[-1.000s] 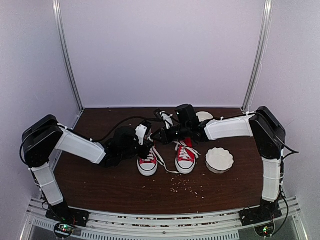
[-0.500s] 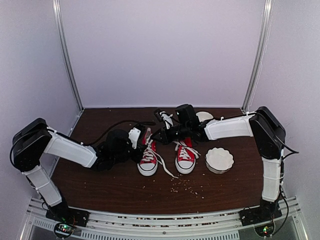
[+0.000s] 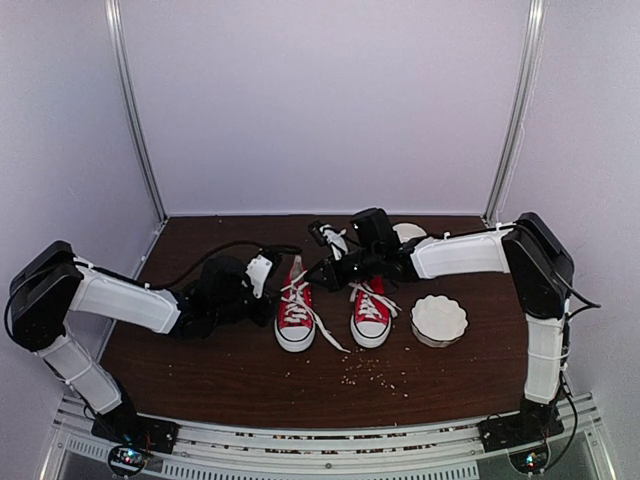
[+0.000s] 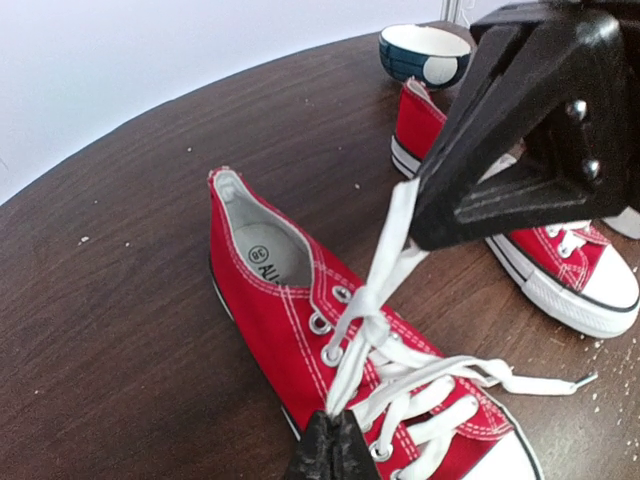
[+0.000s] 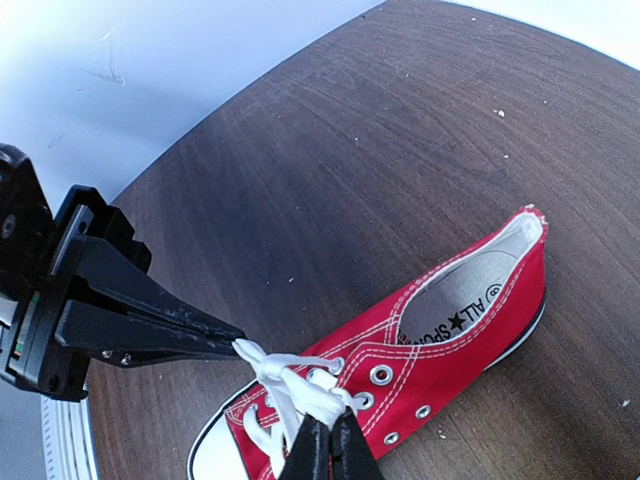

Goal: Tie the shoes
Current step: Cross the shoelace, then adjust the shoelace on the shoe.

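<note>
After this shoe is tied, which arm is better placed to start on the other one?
Likely right: the right tool, shut on a lace, hangs beside the other shoe; the left tool sits beyond the shoe being tied.
</note>
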Controlling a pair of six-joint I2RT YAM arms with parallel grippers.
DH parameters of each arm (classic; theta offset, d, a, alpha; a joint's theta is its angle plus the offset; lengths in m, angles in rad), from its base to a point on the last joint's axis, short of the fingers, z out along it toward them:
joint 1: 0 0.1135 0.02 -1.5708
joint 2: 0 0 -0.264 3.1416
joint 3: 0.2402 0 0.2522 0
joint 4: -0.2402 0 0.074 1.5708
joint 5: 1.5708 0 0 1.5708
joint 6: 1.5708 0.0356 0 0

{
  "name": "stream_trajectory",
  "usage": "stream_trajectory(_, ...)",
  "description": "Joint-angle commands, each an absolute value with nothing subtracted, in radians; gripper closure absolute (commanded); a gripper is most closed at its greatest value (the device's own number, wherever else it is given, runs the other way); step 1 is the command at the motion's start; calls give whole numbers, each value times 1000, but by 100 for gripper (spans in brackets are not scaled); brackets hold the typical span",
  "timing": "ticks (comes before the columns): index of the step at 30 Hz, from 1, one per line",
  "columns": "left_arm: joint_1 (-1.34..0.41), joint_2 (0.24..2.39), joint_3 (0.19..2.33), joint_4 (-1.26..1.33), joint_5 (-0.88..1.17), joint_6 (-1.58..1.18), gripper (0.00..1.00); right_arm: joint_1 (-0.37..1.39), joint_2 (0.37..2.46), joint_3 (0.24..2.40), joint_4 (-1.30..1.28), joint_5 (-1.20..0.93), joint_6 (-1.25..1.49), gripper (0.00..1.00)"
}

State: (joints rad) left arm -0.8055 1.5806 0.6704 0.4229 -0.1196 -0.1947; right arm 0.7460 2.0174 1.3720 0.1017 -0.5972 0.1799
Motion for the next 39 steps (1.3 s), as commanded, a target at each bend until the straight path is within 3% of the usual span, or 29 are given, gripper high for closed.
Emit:
stream_trajectory(1,-791,1540,714,289,-137,-111,100,739,1955,1393,81,-589,124,100)
stream_trajectory(11,-754,1580,731,269,-55,-114,100,742,1889,1416,1,-594,19,100)
stream_trajectory(14,-752,1584,747,249,-44,-117,100,742,1898,1408,7,-601,16,90)
stream_trajectory(19,-753,1580,784,195,34,-117,100,741,1916,1406,27,-601,17,92)
stream_trajectory(27,-755,1487,746,171,111,-73,100,727,1888,1357,28,-584,0,86)
stream_trajectory(32,-753,1459,760,128,0,-62,88,726,1934,1337,34,-562,2,84)
stream_trajectory(39,-718,1493,721,246,-54,-84,83,731,2005,1366,63,-601,37,84)
